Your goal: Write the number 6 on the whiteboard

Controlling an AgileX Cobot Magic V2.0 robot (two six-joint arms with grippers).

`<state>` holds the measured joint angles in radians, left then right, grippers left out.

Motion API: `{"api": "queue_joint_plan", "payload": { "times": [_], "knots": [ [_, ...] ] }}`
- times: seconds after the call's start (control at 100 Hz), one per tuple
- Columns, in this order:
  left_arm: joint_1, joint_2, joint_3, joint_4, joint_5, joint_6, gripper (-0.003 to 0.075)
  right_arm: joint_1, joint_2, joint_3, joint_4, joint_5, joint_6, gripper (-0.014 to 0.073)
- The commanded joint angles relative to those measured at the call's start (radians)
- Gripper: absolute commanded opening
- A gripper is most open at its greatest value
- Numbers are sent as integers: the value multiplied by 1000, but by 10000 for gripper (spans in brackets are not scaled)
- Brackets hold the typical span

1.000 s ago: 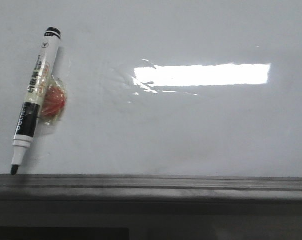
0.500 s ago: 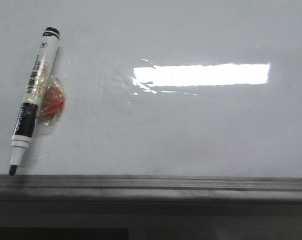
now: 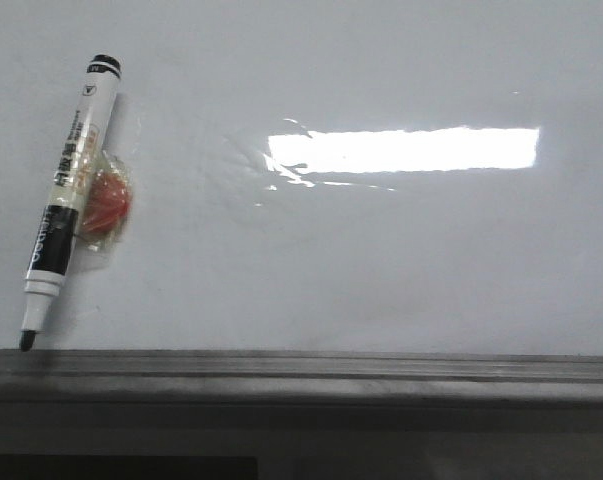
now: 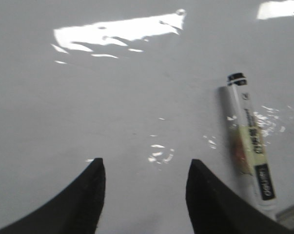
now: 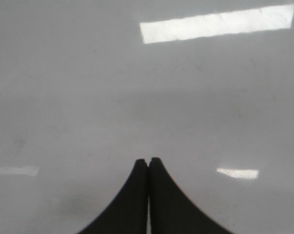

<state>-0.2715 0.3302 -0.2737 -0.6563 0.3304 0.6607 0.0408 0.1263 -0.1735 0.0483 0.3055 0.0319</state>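
Glossy white fills nearly everything I see: the whiteboard (image 3: 381,260) lies flat as my desk, with a bright rectangular light reflection (image 3: 401,149) across its middle and a dark grey ledge (image 3: 301,375) running along its near edge. No drawn number shows on it in any of my views; the surface reads bare apart from faint smudges. Near the left edge lies a marker (image 3: 67,200), white and black in the barrel, uncapped, tilted so its dark tip points at the near left corner and almost meets the ledge. Just beside its barrel sits a small red thing in clear wrapping (image 3: 106,200), touching it. My left gripper (image 4: 144,168) hangs over the board with its jaws spread wide and nothing between them; the marker lies off to one side of them, apart. My right gripper (image 5: 148,162) has its jaws pressed together, empty, over plain board.
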Motion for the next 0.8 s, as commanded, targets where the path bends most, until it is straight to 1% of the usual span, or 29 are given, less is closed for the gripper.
{"api": "queue_joint_plan", "payload": {
  "times": [0.0, 0.17, 0.28, 0.42, 0.52, 0.67, 0.79],
  "knots": [
    [-63, 55, -37, -84, -80, 32, 359, -1, 19, -40, -2, -78, -2, -64],
    [-157, 120, -37, -86, -179, 32, 359, -1, 19, -40, -2, -78, -2, -64],
    [-199, 141, -37, -91, -216, 32, 359, -1, 19, -40, -2, -63, -2, -64],
    [-228, 145, -37, -93, -251, 32, 359, -1, 19, -40, -2, -59, -2, -64],
    [-237, 145, -37, -93, -251, 32, 359, -1, 19, -40, -2, -59, -2, -64],
    [-265, 145, -37, -91, -178, 68, 359, -1, 19, -40, -2, -59, -2, -64],
    [-291, 145, -37, -91, -171, 68, 359, -1, 19, -40, -2, -59, -2, -64]
  ]
}}
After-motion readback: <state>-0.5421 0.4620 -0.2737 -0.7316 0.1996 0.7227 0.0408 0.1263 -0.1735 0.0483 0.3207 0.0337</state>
